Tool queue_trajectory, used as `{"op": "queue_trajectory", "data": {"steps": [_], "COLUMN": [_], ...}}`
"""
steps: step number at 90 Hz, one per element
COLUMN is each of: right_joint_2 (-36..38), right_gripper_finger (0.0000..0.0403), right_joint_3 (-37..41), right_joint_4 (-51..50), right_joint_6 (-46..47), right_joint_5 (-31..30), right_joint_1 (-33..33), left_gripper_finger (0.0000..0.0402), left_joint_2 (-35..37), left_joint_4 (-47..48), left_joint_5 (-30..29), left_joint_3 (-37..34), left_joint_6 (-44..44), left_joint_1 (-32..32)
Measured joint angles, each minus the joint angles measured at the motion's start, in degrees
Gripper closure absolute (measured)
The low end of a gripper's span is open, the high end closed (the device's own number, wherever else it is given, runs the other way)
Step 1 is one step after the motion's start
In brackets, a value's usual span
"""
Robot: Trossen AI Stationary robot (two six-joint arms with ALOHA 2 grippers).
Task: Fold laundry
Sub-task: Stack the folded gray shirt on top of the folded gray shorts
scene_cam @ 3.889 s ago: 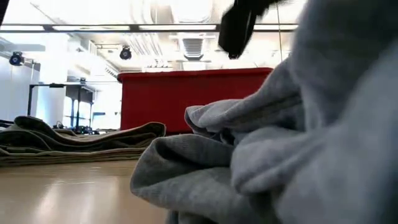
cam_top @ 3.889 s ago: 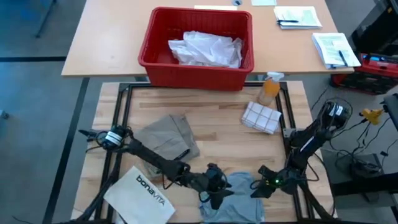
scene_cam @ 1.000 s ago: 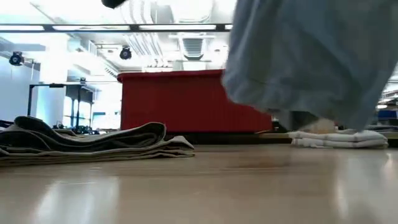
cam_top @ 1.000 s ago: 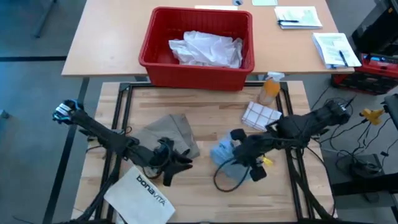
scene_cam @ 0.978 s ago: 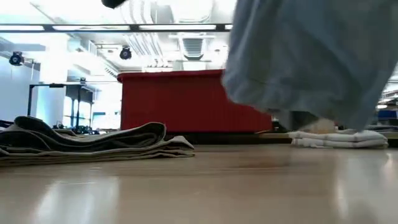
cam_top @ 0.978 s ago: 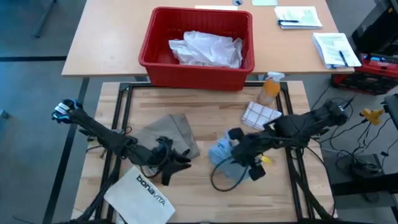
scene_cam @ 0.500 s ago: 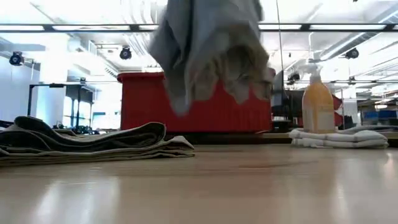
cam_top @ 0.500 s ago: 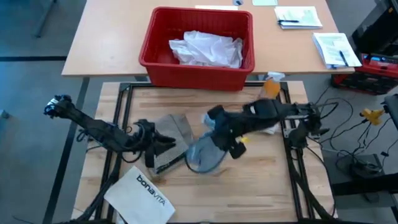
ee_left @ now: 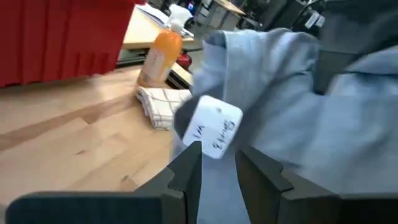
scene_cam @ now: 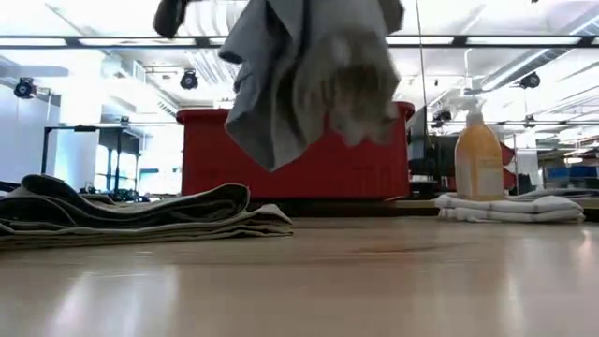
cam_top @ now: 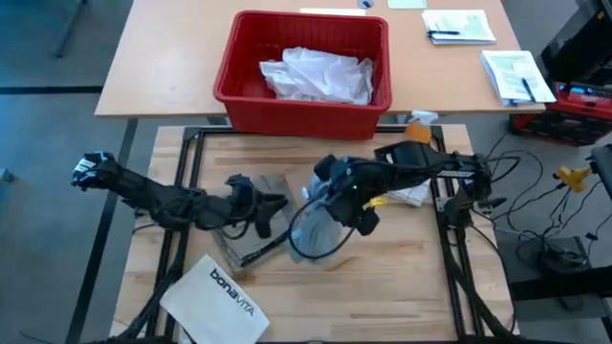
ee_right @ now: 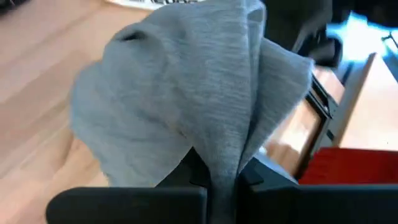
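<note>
The grey T-shirt (cam_top: 320, 227) is held bunched above the table's middle, pinched by the right gripper (ee_right: 214, 177). The khaki piece (scene_cam: 140, 217) lies folded alongside. The left gripper (ee_left: 217, 171) is seen near the shirt, apparently slightly parted, holding nothing.

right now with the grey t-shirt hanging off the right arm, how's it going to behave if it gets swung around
Probably very floppy: the grey T-shirt hangs in loose folds from the right end effector, clear of the table. It likely swings and twists when moved. Being pinched at one bunched spot, it may slip or drape unevenly.
</note>
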State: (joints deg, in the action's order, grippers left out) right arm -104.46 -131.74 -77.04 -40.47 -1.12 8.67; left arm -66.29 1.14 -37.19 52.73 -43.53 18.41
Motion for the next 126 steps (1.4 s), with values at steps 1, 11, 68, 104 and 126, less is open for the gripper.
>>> {"op": "queue_trajectory", "data": {"steps": [1,11,68,104,126], "right_joint_2": [0.0,0.1,0.2,2.3,4.1], "right_gripper_finger": [0.0403,0.0403,0.0403,0.0403,0.0403], "right_joint_3": [0.0,0.0,-0.1,-1.9,-1.9], "right_joint_4": [0.2,3.6,15.8,21.2,24.4], "right_joint_6": [0.1,3.6,2.4,9.0,9.0], "right_joint_5": [0.3,1.4,22.1,31.3,31.1], "right_joint_1": [0.0,-0.1,0.4,-0.7,-1.8], "left_gripper_finger": [0.0322,0.0322,0.0322,0.0322,0.0322], "left_joint_2": [-0.1,-0.7,6.0,6.2,2.1], "left_joint_4": [-0.4,-2.3,1.0,0.5,-8.8], "left_joint_5": [1.0,9.8,20.4,58.6,66.2], "left_joint_3": [0.0,0.0,7.8,12.9,13.3], "left_joint_6": [0.1,0.5,13.7,24.4,28.0], "left_joint_1": [-0.5,-3.9,-8.8,-13.4,-11.7]}}
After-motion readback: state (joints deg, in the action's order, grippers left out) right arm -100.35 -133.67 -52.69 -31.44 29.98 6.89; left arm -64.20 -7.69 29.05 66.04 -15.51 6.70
